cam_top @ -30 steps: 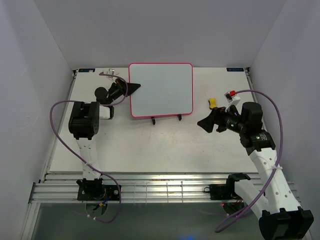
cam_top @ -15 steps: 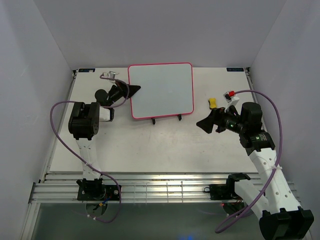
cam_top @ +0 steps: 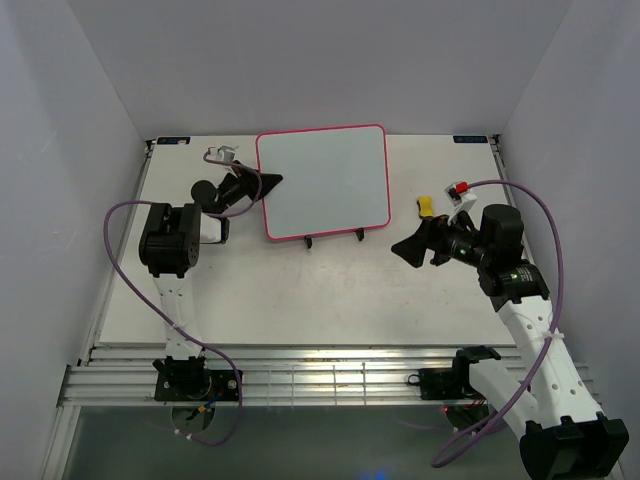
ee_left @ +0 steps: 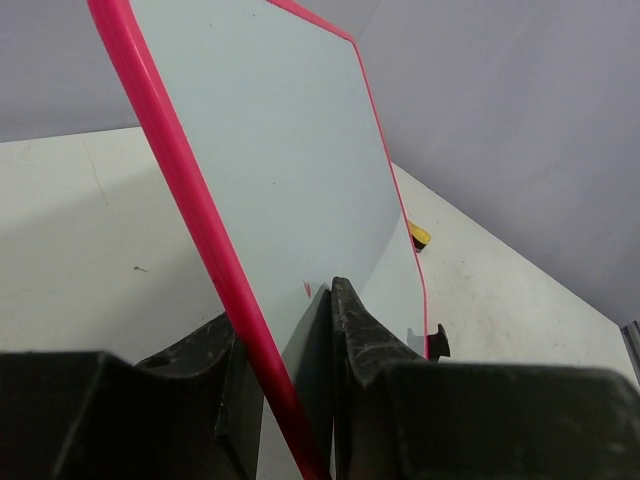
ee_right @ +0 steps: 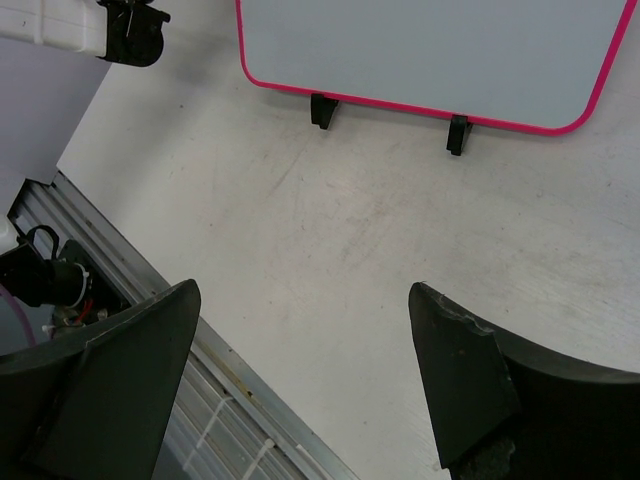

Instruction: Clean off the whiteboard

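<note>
The whiteboard (cam_top: 325,180), white with a pink-red frame, stands at the back middle of the table on a black wire stand (cam_top: 306,241). Its face looks clean apart from a tiny red speck low in the left wrist view (ee_left: 307,289). My left gripper (cam_top: 268,180) is shut on the board's left edge; the frame runs between its fingers in the left wrist view (ee_left: 283,305). My right gripper (cam_top: 410,248) is open and empty above the table, right of the board, which shows at the top of the right wrist view (ee_right: 430,50). A small yellow eraser (cam_top: 426,206) lies right of the board.
A small white and red part of the right arm sits near the eraser. The stand's two black feet (ee_right: 322,110) poke out under the board. A metal rail (cam_top: 300,365) runs along the table's near edge. Walls close in the left, back and right.
The board's left edge has shifted slightly with my left gripper, so the board now sits a little skewed, its right side higher. The right arm has barely moved.
</note>
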Tool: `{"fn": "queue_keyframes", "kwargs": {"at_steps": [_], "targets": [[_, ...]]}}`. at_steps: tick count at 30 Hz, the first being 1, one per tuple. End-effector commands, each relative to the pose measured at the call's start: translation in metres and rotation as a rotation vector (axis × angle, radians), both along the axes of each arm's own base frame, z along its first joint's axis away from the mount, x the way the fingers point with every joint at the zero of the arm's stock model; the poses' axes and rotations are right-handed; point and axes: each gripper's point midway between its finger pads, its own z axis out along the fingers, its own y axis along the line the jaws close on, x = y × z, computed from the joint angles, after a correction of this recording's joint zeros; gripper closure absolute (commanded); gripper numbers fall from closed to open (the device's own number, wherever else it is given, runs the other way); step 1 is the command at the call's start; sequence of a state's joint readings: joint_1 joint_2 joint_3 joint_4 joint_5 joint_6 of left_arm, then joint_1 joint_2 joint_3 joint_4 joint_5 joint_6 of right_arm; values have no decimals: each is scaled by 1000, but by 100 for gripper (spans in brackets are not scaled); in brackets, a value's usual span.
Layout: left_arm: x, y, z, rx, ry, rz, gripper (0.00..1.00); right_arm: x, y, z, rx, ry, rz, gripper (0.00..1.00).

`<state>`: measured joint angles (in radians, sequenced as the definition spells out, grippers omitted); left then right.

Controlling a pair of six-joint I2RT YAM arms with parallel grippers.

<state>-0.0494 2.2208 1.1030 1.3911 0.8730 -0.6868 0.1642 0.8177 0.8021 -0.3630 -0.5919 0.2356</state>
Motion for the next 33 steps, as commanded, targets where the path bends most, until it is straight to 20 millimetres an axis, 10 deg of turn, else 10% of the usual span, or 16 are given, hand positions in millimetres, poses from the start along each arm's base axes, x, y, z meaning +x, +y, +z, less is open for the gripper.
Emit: {"fn": "queue_keyframes", "kwargs": {"at_steps": [1,17,33], "targets": [[2,18,10,249,-580,104,100,-1,5,10,21,-50,33,10],[-21,22,-16,277,-517,130,100,-2,9,7,36,-51,43,10],[-43,1,-24,285,-515,10,50,-7,10,6,33,-58,58,10]]}}
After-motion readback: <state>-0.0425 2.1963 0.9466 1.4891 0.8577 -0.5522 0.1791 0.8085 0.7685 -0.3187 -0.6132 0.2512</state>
